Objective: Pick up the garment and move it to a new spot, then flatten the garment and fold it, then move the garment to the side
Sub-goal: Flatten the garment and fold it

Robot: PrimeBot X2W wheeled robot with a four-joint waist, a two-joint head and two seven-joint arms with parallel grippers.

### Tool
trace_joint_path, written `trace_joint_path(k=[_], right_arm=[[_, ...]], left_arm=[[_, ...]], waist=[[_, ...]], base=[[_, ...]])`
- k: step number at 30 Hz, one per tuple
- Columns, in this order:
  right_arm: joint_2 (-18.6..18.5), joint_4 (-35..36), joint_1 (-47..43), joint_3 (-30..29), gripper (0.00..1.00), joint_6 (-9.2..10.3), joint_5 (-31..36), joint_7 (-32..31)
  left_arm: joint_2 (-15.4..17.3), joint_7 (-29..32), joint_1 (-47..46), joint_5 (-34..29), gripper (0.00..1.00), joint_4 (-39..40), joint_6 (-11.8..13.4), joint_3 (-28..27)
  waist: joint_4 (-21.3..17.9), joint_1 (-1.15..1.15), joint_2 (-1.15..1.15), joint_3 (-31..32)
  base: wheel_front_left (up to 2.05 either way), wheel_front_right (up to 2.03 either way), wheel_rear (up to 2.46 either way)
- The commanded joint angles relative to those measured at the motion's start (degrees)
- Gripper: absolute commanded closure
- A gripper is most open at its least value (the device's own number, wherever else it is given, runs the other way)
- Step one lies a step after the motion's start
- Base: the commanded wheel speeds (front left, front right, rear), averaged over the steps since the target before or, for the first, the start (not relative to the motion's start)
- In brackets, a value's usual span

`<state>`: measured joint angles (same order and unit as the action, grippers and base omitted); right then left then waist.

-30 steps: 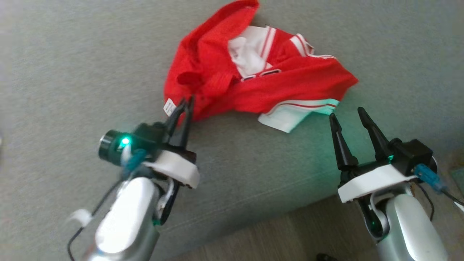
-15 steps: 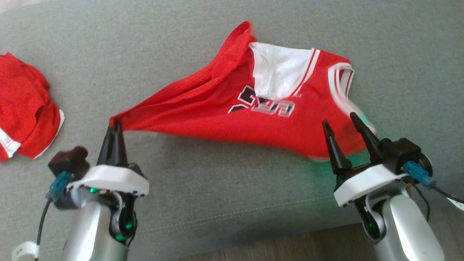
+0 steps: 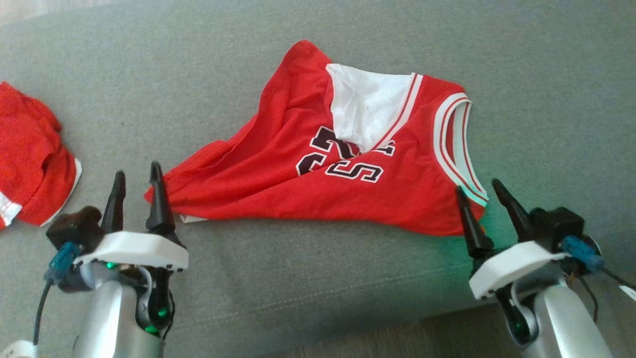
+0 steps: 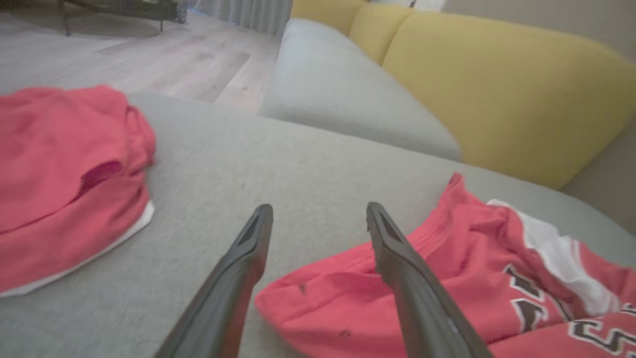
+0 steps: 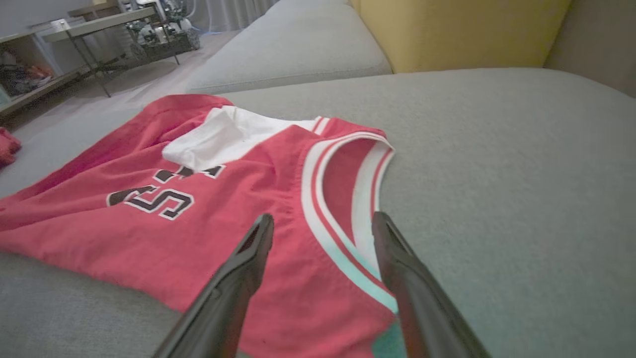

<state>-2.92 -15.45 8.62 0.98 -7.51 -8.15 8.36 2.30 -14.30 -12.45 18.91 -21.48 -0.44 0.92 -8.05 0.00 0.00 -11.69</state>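
Probably risky to flatten the red jersey (image 3: pixel 318 169), creased at the middle of the grey cushion (image 3: pixel 308 268), by pinching one layer only with the left gripper (image 3: pixel 137 170) or right gripper (image 3: pixel 478 186), both with fingers wide and empty nearer the cushion's front edge, so dragging new folds.

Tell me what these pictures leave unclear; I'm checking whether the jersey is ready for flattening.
- Jersey number: head view, top digits covered by the folded white flap.
- Jersey's near right corner: head view, behind the right gripper.
- Other red garment: head view, cut off by the left edge.
- Jersey's underside: all views, pressed against the sofa cushion.
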Motion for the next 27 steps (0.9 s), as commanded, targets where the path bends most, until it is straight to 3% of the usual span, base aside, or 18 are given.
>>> trace_joint_path(k=[1, 7, 16, 27], right_arm=[[0.04, 0.79, 0.41, 0.25, 0.00, 0.02, -0.86, 0.63], [0.04, -3.70, 1.54, -2.43, 0.00, 0.02, -2.06, 1.61], [0.04, -10.44, 8.00, -4.05, 0.00, 0.02, -3.46, -0.14], [0.04, -21.64, 18.25, -10.31, 0.00, 0.02, -8.32, -4.37]], left_arm=[[0.61, -0.70, -0.11, 0.01, 0.00, 3.52, -0.67, -1.43], [0.59, -0.70, 4.84, 1.12, 0.00, 11.01, -1.41, 4.68], [0.58, -0.70, 8.21, 3.46, 0.00, 15.30, 0.43, 14.09], [0.58, -0.70, 7.39, 4.05, 0.00, 15.99, 0.97, 16.67]], waist=[[-0.22, 0.00, 0.00, 0.44], [1.01, 0.00, 0.00, 1.98], [6.94, 0.00, 0.00, 1.96], [12.80, 0.00, 0.00, -1.76]], base=[[0.00, 0.00, 0.00], [0.00, 0.00, 0.00], [0.00, 0.00, 0.00], [0.00, 0.00, 0.00]])
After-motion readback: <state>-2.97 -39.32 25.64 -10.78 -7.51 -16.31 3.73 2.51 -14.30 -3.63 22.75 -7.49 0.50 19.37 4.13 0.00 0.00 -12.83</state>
